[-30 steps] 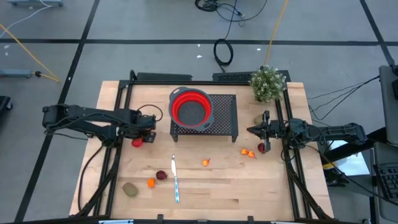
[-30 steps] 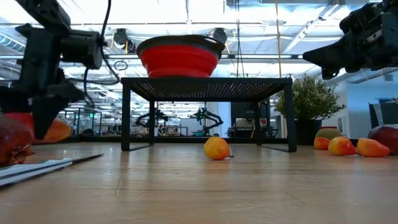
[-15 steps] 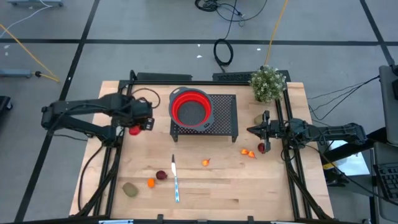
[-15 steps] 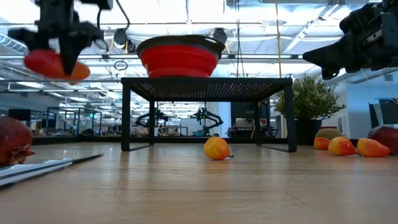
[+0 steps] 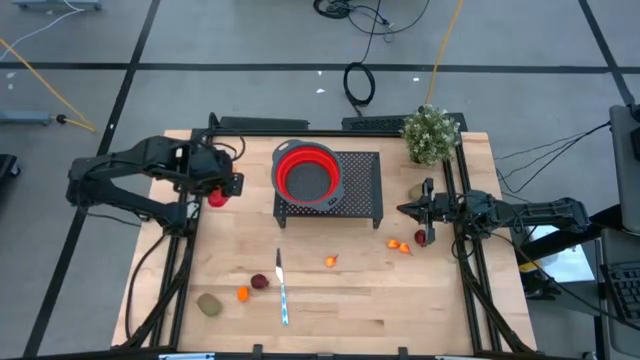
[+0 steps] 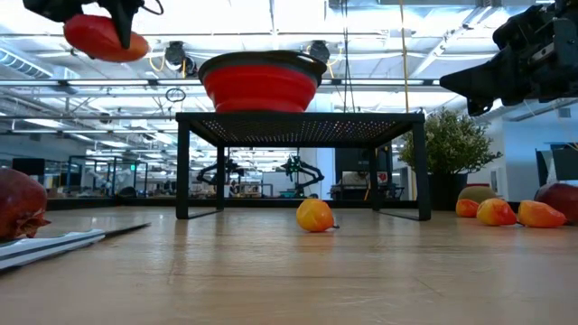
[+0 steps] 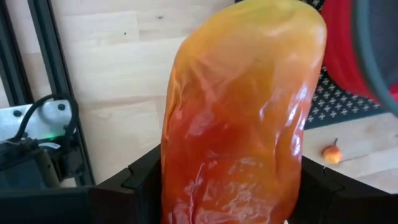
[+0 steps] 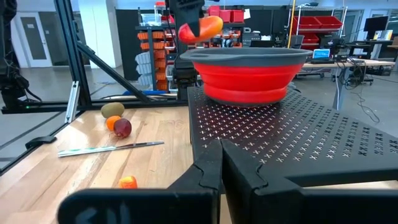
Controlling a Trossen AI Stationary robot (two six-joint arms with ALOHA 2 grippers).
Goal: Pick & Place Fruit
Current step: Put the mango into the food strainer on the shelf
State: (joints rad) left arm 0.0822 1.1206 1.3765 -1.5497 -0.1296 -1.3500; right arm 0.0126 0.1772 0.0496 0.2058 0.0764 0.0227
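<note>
My left pincer [image 5: 217,189] grips the large glossy red-orange oval fruit [image 7: 239,118] around its middle, aloft beside the round red collapsible bowl [image 5: 306,172]; skin looks smooth, probably slippery and light, so mid-body hold suits.

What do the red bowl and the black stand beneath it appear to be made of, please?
Red bowl: likely silicone, matte, with stepped collapsible rings and a grey rim. Black stand: seemingly painted metal, a flat sheet perforated with small cross-shaped holes.
</note>
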